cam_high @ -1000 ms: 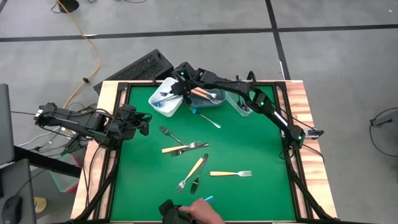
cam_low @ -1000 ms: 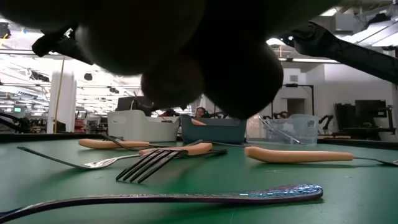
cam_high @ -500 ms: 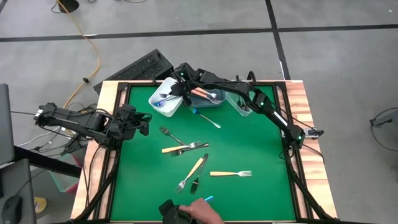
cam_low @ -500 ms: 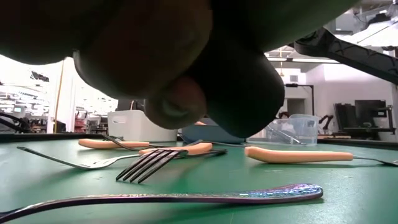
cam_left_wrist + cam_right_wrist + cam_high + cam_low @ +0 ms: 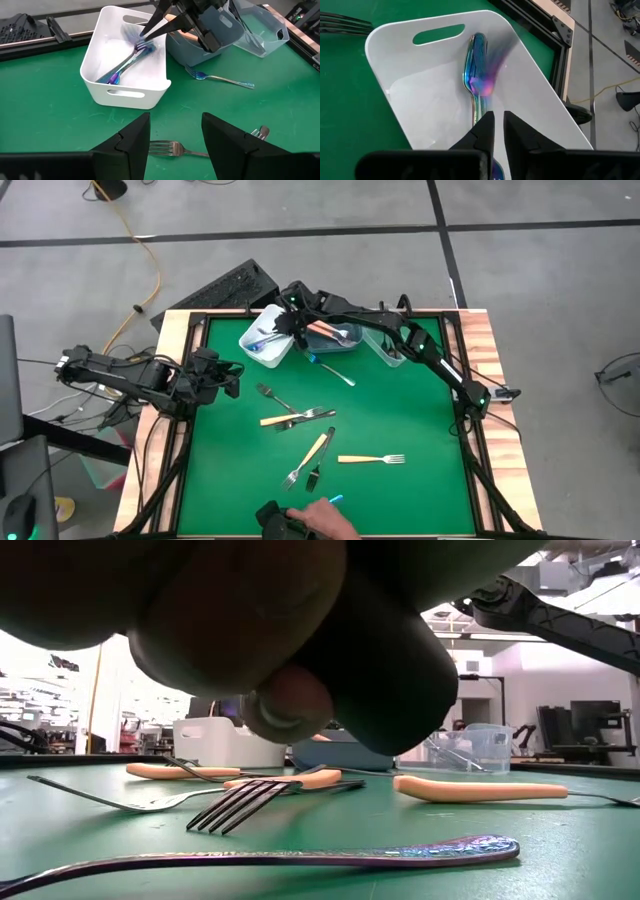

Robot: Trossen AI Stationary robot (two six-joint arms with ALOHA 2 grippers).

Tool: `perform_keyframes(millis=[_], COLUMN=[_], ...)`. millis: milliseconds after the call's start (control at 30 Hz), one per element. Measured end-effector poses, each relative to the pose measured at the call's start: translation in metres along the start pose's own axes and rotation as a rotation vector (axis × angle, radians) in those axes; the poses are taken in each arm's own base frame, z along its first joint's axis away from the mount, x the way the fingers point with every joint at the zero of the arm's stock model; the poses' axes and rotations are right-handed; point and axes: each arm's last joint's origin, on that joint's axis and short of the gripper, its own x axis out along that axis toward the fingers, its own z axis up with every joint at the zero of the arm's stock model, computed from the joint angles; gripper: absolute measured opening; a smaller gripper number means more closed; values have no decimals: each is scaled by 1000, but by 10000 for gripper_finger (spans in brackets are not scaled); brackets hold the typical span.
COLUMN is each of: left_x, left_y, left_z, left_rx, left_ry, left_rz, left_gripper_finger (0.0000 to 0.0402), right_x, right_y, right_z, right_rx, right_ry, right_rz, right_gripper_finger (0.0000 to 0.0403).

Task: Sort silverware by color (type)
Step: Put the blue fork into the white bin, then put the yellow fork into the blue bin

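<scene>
My right gripper (image 5: 283, 330) (image 5: 498, 119) hangs over the white bin (image 5: 250, 342) (image 5: 395, 30), its fingers a narrow gap apart with nothing between them. Just beyond its fingertips a blurred iridescent blue utensil (image 5: 487, 70) (image 5: 136, 50) is inside the bin, over another one lying on the bin's floor (image 5: 474, 95). My left gripper (image 5: 232, 375) (image 5: 175, 120) waits open at the table's left edge. Forks lie flat on the green mat: a blue-handled one (image 5: 330, 368), a silver one (image 5: 272, 395), orange-handled ones (image 5: 285, 420) (image 5: 318, 446) (image 5: 358, 459) and a black one (image 5: 313, 477).
A grey-blue bin (image 5: 340, 346) holding an orange handle and a clear bin (image 5: 385, 348) stand beside the white one at the far edge. A person's hand (image 5: 325, 520) is at the near edge beside a blue utensil (image 5: 336, 500), and a hand fills the upper low view (image 5: 290, 640).
Both arms have kept still. The person's hand close before the low camera has shifted, and a fingertip has come into that view.
</scene>
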Motion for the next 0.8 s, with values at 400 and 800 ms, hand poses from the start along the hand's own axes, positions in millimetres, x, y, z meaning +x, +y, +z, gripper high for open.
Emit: perform_keyframes(millis=[400, 800], left_x=[0, 0], left_y=[0, 0], left_z=[0, 0], left_rx=[0, 4], left_ry=[6, 18], left_rz=[-3, -10], left_gripper_finger=[162, 162], right_x=[-2, -100], right_y=[-4, -35], right_z=[4, 66], right_rx=[34, 44], right_ry=[-25, 48], right_rz=[-35, -269], right_gripper_finger=[72, 72])
